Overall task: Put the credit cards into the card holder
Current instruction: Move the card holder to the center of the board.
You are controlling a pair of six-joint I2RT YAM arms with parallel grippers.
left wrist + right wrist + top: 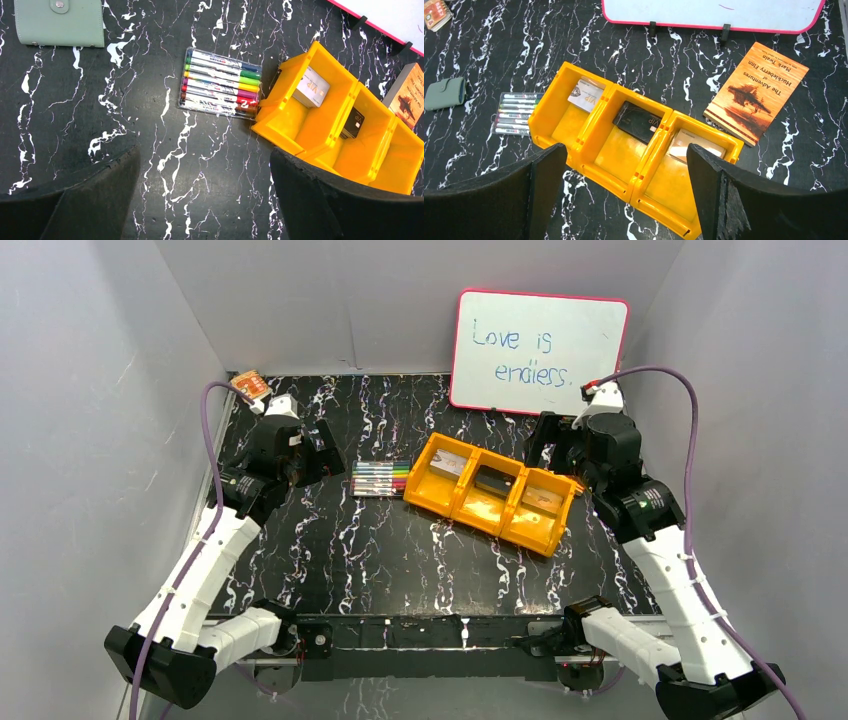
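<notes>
Card holder (pixel 59 25): flat, grey-green, folded.

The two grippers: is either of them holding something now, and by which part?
Nothing is held. The left gripper and the right gripper both hang with jaws wide apart; the credit cards lie untouched in the orange bin.

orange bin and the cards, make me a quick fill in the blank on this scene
The orange bin has ___ compartments.
The black card lies in its ___ compartment.
The whiteboard reads "Love is ___".
Missing words: three; middle; endless.
</notes>
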